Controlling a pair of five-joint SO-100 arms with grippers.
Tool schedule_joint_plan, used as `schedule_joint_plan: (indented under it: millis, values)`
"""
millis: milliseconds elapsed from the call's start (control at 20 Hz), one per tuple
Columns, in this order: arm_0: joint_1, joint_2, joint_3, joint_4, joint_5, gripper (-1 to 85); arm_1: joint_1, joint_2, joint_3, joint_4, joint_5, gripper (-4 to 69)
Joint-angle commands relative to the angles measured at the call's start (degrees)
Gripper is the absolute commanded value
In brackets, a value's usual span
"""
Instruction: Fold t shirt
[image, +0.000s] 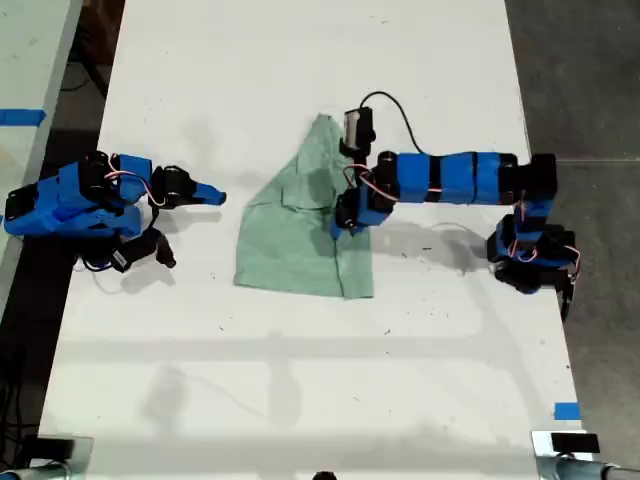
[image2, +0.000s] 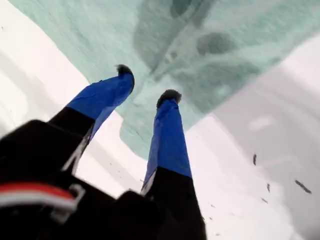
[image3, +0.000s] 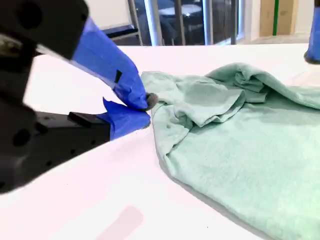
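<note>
The pale mint-green soft cloth t shirt (image: 300, 225) lies partly folded near the middle of the white bench (image: 300, 380). In the exterior view it narrows to a point at its far end and widens to a straighter hem toward the near side. A fold of cloth is bunched across its upper middle, and a longer strip hangs down along the edge on the exterior view's right. In the second wrist view the same bunching (image3: 225, 95) shows as soft ridges, while the nearer cloth lies fairly flat.

The first gripper (image2: 147, 90), blue-taped with dark tips, hovers over the shirt's edge on the exterior view's right (image: 350, 215). Its jaws stand apart with a clear gap and hold nothing; both tips hang above the cloth close to its border, where the white bench begins. Whether the tips touch the cloth cannot be told.

The second gripper (image3: 147, 110) sits near the bench surface on the exterior view's left (image: 205, 195), apart from the shirt in that view. Its jaws are fully closed, with nothing between them, and the tips point at the shirt's nearest edge.
</note>
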Motion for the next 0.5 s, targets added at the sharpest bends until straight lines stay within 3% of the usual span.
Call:
schedule_joint_plan:
  millis: [0, 50, 200, 350, 450]
  values:
    - [-0.5, 0.4, -0.4, 0.3, -1.1, -0.1, 0.4, 18.0, 12.6, 0.4, 2.3, 6.3]
    - [-0.5, 0.4, -0.4, 0.3, -1.1, -0.1, 0.0, 23.1, 19.1, -0.5, 3.1, 1.7]
    - [-0.5, 0.4, -0.4, 0.3, -1.2, -0.1, 0.2, 39.2, 42.3, -6.2, 6.3, 1.6]
    - [-0.5, 0.4, -0.3, 0.3, -1.2, -0.1, 3.3, 60.3, 67.5, -17.5, 4.2, 1.6]
    - [-0.5, 0.4, -0.3, 0.3, -1.2, -0.1, 5.9, 76.2, 80.5, -19.0, 1.7, 1.7]
